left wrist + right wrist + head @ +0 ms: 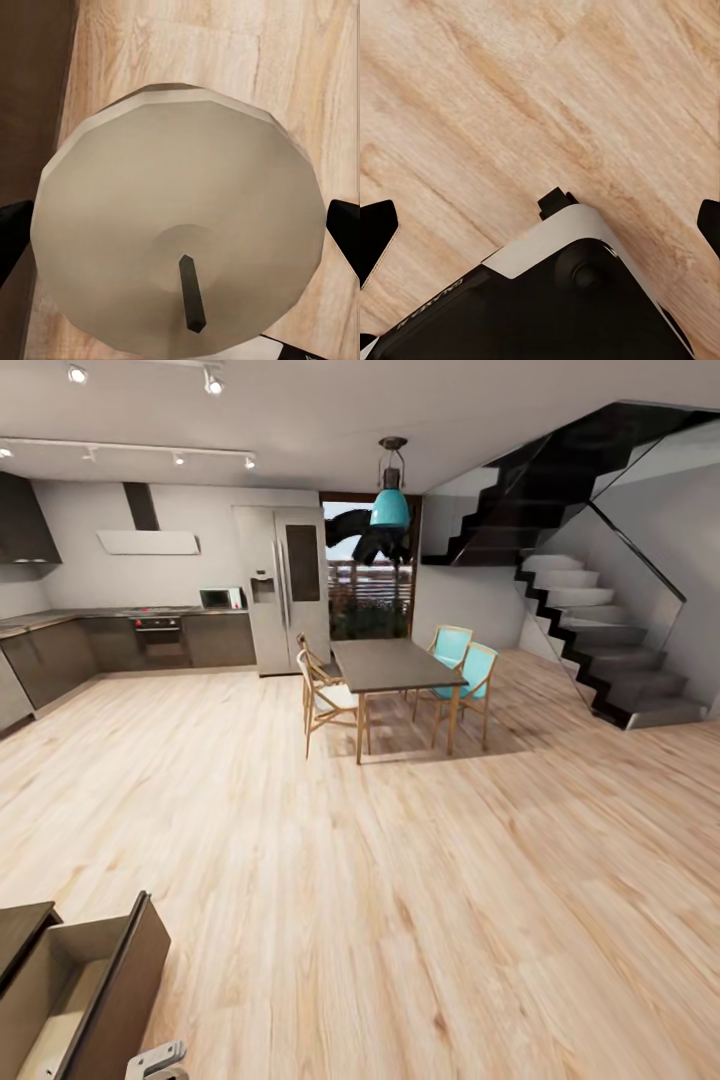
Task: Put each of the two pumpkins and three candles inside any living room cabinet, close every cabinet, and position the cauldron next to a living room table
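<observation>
In the left wrist view, the left gripper [180, 232] is clamped on a grey-tan candle [180, 225] with a dark wick, its black fingers [15, 232] pressing both sides above the wood floor [225, 45]. In the right wrist view the right gripper [547, 225] holds nothing, its fingers spread wide over the floor and part of the robot's base [555, 300]. In the head view, the cabinet [130, 970] at lower left has a drawer pulled open showing its pale inside; farther back, at centre, stand the dining table [390, 665] and chairs [325, 700].
</observation>
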You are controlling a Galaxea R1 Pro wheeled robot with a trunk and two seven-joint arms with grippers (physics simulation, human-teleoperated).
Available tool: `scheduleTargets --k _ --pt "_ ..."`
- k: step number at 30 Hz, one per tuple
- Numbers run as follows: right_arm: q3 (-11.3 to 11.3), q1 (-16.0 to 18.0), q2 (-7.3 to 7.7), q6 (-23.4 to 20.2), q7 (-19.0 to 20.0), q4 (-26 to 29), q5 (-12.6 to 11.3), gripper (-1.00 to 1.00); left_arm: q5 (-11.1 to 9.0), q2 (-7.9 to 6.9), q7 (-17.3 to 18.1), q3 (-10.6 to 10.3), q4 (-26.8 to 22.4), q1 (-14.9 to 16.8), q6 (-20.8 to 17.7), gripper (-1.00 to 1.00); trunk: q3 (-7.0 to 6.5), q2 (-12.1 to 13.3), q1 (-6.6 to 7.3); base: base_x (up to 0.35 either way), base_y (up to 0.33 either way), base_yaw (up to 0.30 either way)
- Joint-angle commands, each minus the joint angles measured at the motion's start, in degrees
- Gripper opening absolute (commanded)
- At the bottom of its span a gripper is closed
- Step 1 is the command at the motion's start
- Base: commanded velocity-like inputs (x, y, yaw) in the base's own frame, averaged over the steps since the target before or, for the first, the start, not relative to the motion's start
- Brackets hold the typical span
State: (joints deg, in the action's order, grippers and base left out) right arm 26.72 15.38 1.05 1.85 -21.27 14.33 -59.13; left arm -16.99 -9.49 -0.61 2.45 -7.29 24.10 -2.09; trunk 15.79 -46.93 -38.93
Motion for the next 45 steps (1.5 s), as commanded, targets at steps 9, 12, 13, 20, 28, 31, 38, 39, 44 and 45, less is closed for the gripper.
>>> scheduleTargets --k 9,12,13,20,28,31,38,39,44,45 --pt "0.0 0.0 0.0 0.0 0.0 0.0 0.1 1.0 0.0 0.0 0.0 0.0 0.0 0.0 0.0 -1.0 0.0 0.0 0.0 0.231 0.0 0.0" --pt "0.0 0.0 0.0 0.0 0.0 0.0 0.1 1.0 0.0 0.0 0.0 0.0 0.0 0.0 0.0 -1.0 0.0 0.0 0.0 0.227 0.0 0.0" --pt "0.0 0.0 0.0 0.0 0.0 0.0 0.1 1.0 0.0 0.01 0.0 0.0 0.0 0.0 0.0 -1.0 0.0 0.0 0.0 0.226 0.0 0.0" --pt "0.1 0.0 0.0 0.0 0.0 0.0 0.1 1.0 0.0 0.08 0.0 0.0 0.0 0.0 0.1 -1.0 0.0 0.0 0.0 0.225 0.0 0.0" --pt "0.1 0.0 0.0 0.0 0.0 0.0 0.1 1.0 0.0 0.09 0.0 0.0 0.0 0.0 0.0 -1.0 0.0 0.0 0.0 0.216 0.0 0.0" --pt "0.1 0.0 0.0 0.0 0.0 0.0 0.1 1.0 0.0 0.09 0.0 0.0 0.0 0.0 0.0 -1.0 0.0 0.0 0.0 0.203 0.0 0.0" --pt "0.1 0.0 0.0 0.0 0.0 0.0 0.1 1.0 0.0 0.09 0.0 0.0 0.0 0.0 0.1 -1.0 0.0 0.0 0.0 0.197 0.0 0.0" --pt "0.1 0.0 0.0 0.0 -0.1 0.0 0.1 1.0 0.0 0.09 0.0 0.0 0.0 0.0 0.1 -1.0 0.0 0.0 0.0 0.192 0.0 0.0" --pt "0.1 0.0 -0.02 0.0 0.0 0.0 0.1 1.0 0.0 0.09 0.0 0.0 0.0 0.0 0.1 -1.0 0.0 0.0 0.0 0.183 0.0 0.0" --pt "0.1 0.0 -0.01 0.0 0.0 0.0 0.1 1.0 0.0 0.09 0.0 0.0 0.0 0.0 0.0 -1.0 0.0 0.0 0.0 0.176 0.0 0.0"
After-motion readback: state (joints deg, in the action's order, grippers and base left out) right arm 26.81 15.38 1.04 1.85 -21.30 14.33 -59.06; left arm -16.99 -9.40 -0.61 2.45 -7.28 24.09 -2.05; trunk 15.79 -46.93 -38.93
